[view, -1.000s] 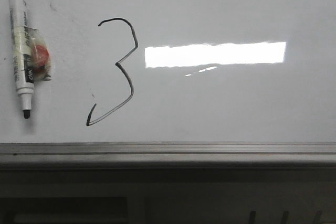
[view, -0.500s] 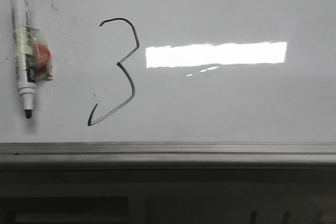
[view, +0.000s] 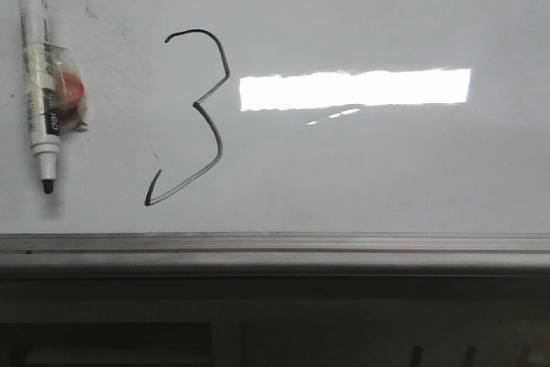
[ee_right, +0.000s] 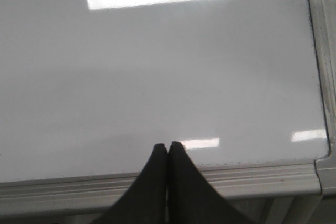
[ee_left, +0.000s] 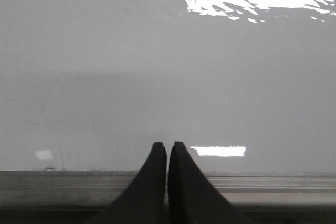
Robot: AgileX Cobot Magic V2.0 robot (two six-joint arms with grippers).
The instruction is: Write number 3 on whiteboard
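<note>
The thin black angular number 3 [view: 193,118] is drawn on the glossy white whiteboard [view: 361,169]. The white marker pen [view: 41,83] looks light, stiff and smooth; grasp its middle barrel. Left fingers [ee_left: 157,156] and right fingers [ee_right: 158,156] are pressed together, holding nothing.

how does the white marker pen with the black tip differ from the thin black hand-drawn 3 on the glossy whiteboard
The white marker pen is a solid, straight thing lying on the whiteboard; the number 3 is a flat, angular ink line. The marker lies far left, the 3 nearer the middle. Both look about equally tall.

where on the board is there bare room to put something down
The whiteboard is bare right of the number 3, around and below the light reflection down to the metal edge strip. The left is crowded: the marker lies there, leaving a narrow strip beside the 3.
</note>
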